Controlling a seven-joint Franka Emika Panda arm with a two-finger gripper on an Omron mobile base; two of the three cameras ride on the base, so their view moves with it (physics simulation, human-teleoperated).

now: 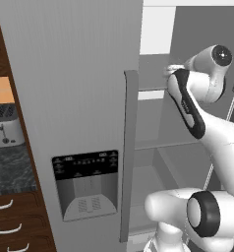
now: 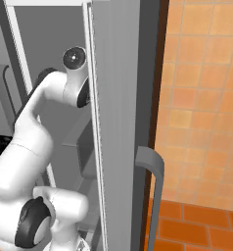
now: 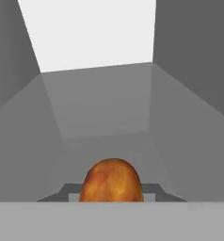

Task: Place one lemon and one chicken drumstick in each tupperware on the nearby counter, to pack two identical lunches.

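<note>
Drumstick (image 3: 112,181) — golden-orange, mottled brown (bulbous end), clamped in hand (image 3: 112,197)

The arm (image 1: 212,142) is built of fat, glossy white segments with rounded, bulging shells. Black rings mark its joints, one broad band circling the big lower joint (image 1: 203,213). A long black strip (image 1: 187,104) runs down the side of an upper link. The topmost joint ends in a round dark cap (image 2: 74,59) with a small pale centre, rimmed in grey.
</note>
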